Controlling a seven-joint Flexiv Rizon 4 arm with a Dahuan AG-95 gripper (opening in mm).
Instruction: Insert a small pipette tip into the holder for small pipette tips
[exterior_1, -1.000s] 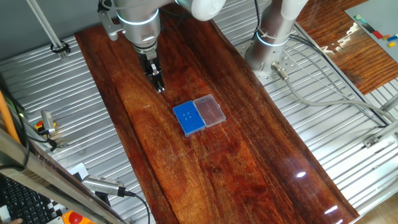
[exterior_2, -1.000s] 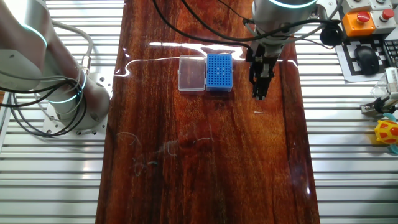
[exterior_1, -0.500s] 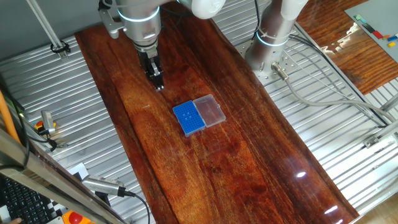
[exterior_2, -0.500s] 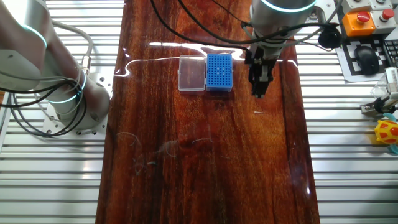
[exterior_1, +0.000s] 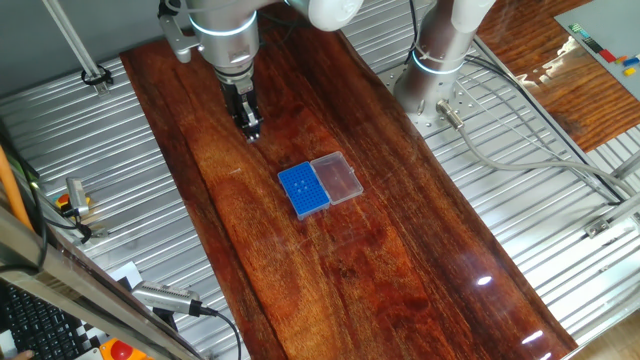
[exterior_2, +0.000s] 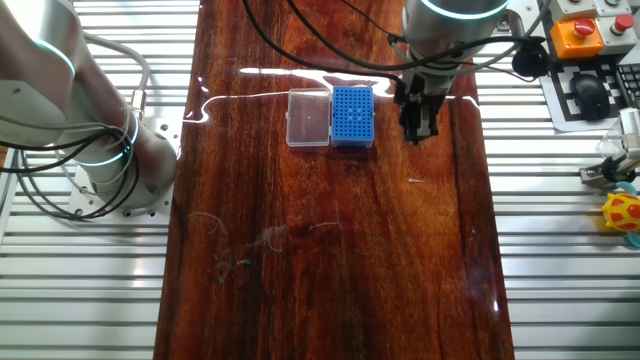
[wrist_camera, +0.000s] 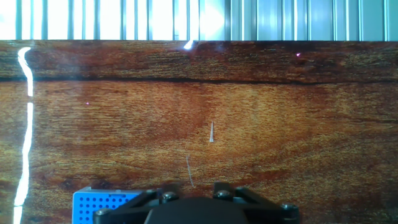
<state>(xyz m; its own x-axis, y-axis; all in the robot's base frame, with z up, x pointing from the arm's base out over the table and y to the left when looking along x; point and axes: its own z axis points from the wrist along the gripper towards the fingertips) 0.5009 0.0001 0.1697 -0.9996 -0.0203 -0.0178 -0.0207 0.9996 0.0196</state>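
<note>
- One gripper (exterior_2: 420, 128) in view, pointing down over the wooden desk (exterior_2: 330, 280); it hangs above the surface, touching nothing.
- Gripper state: nothing between the fingers in either fixed view; the fingers look close together there, but I cannot tell whether they are fully closed. Hand view shows only the black base of the gripper (wrist_camera: 193, 208) at the bottom edge.
- Hand view, nearest: corner of the holder for small pipette tips (wrist_camera: 102, 205) at lower left, partly hidden by the gripper body.
- Hand view, further out: small pipette tip (wrist_camera: 211, 132) lying loose on the desk (wrist_camera: 298, 118), pale and tapered, narrow end pointing away from the camera. A thin pale scratch or line sits nearer the camera, just left of it.
- The other fixed view: the tip (exterior_2: 417, 181) is a faint pale sliver on the wood, below the gripper and apart from it.
- Holder for small pipette tips (exterior_2: 352, 116): bright blue, flat on the desk, just left of the gripper in this view. Grid top with a few pale dots.
- Clear lid (exterior_2: 308, 118) lies open, joined to the holder's far side from the gripper.
- One fixed view: gripper (exterior_1: 250, 125) up-left of the holder (exterior_1: 303, 190), well apart; lid (exterior_1: 336, 177) to its right.
- Far edge: a second robot base (exterior_1: 440, 70) stands on the ribbed metal top beside the desk.
</note>
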